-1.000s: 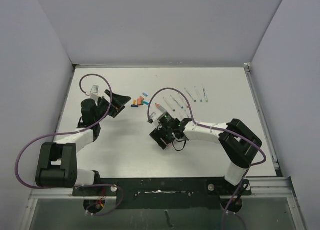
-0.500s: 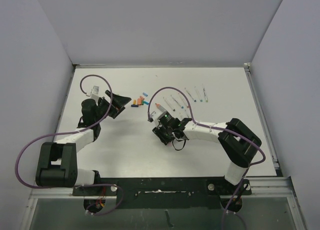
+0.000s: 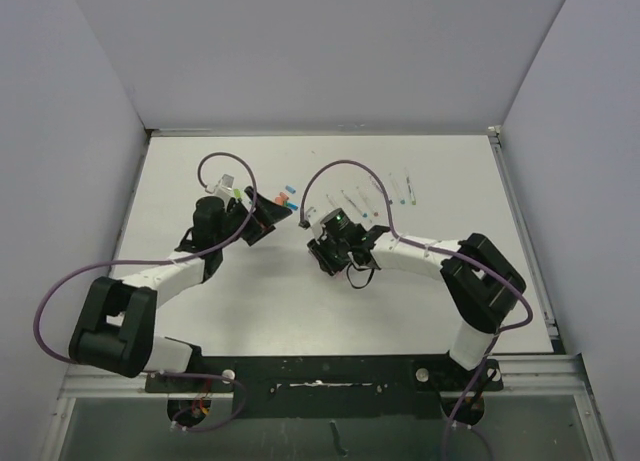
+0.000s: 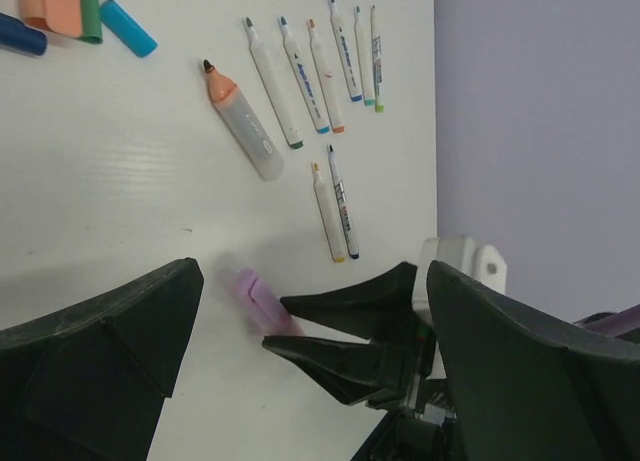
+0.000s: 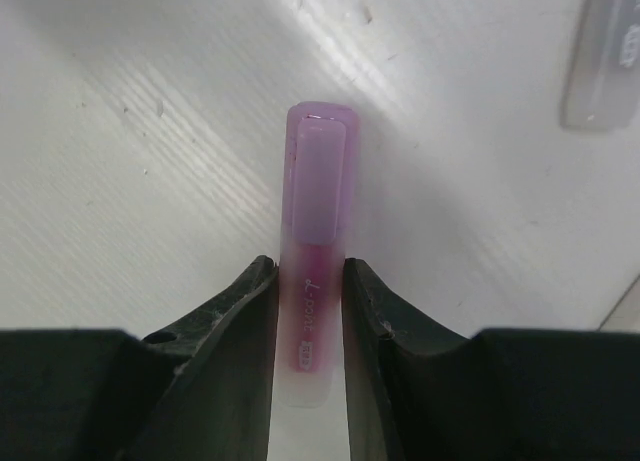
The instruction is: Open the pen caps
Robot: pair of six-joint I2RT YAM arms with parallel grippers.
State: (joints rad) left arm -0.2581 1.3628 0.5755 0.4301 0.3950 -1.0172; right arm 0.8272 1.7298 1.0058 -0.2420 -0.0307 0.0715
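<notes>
Near the middle of the white table (image 3: 200, 281), the right gripper (image 5: 310, 271) is squeezed onto a purple pen (image 5: 312, 311). One black finger (image 5: 240, 321) presses each side of the pen, with no gap to see. The purple cap (image 5: 318, 166) is on the pen's end and sticks out past the fingers, toward 12 o'clock in the right wrist view. I cannot tell if the pen lies on the table or hangs just above it. In the top view, the left gripper (image 3: 262, 219) sits at about 9 o'clock from the right gripper (image 3: 318, 231), quite near it. The left gripper is wide open and has nothing in it. Farther back, at about 11 o'clock from the right gripper, the loose pen caps (image 3: 285, 196) lie in a small pile. The left wrist view shows orange, green and blue ones (image 4: 90, 11) close together. At about 2 o'clock, a row of thin open pens (image 3: 385, 191) lies side by side. A fat pen with an orange tip (image 4: 240, 121) lies between the caps and the thin pens.
</notes>
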